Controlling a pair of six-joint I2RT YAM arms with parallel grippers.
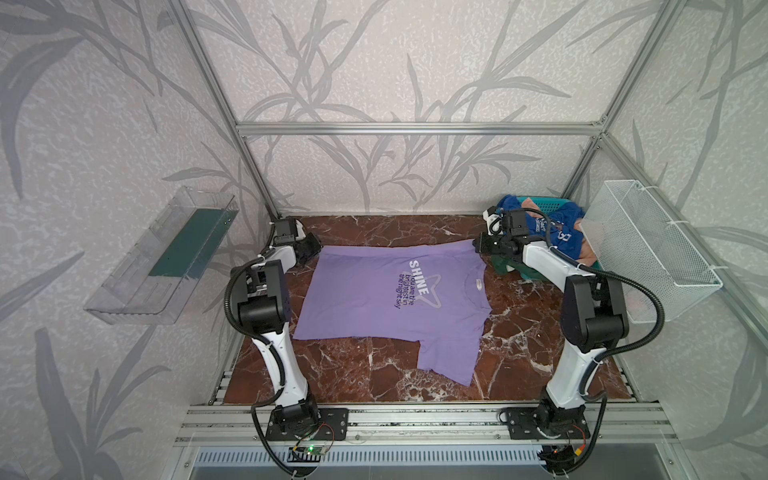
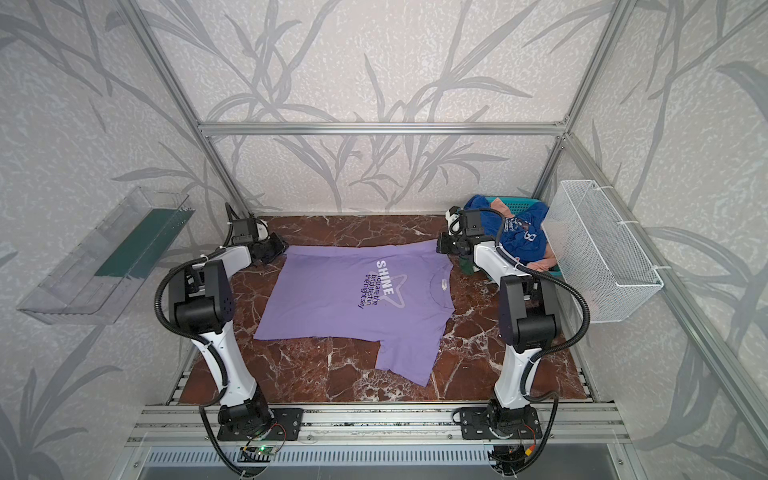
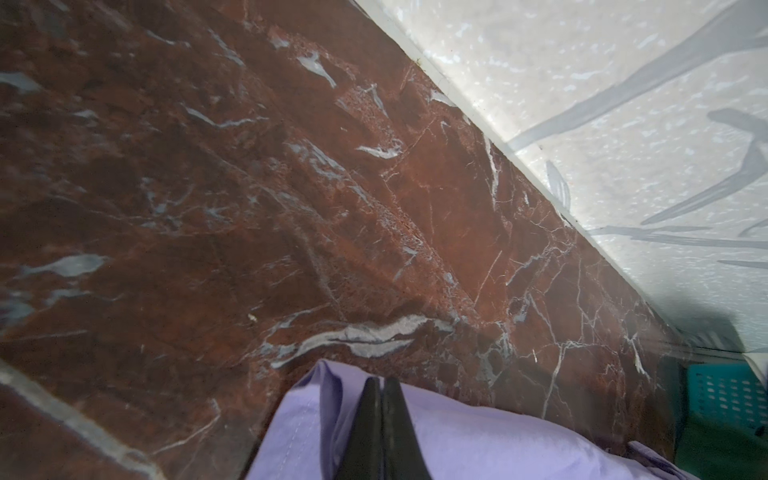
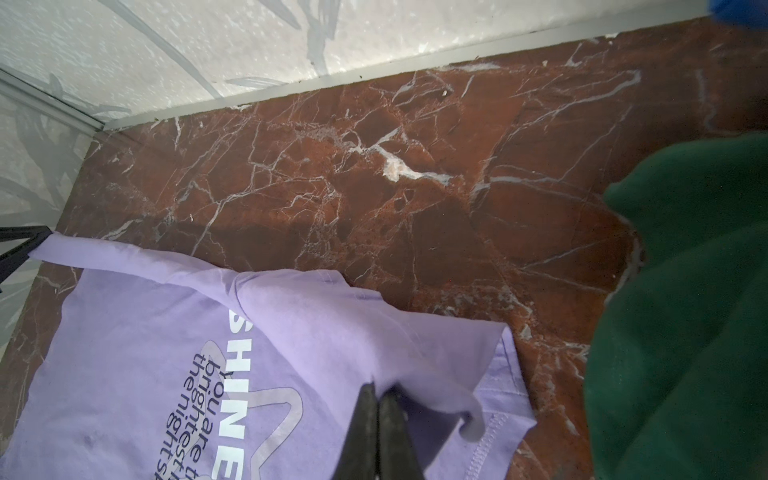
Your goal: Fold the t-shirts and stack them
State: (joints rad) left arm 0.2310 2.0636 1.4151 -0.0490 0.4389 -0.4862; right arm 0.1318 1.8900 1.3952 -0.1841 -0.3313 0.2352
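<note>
— Lavender t-shirt [image 1: 386, 299] in hand now? Lying where?

— Yes. Spread print-up on the red marble table [image 1: 374, 232], between both arms. Pinched tight by the left gripper [image 3: 380, 390] at the far hem corner, and by the right gripper [image 4: 377, 392] near the far sleeve.

— Which step, then?

— Probably the start of the first fold. Calls for lifting both ends together, carrying toward the near edge, laying down evenly. Better to keep clear of the dark green t-shirt [image 4: 685, 311] just beside the right gripper. Leaves the blue t-shirt [image 1: 559, 235] heaped in the teal basket [image 1: 540, 201], not yet folded.

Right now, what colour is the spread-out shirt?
The shirt is lavender with a white SHINE print; clearest in a top view.
</note>
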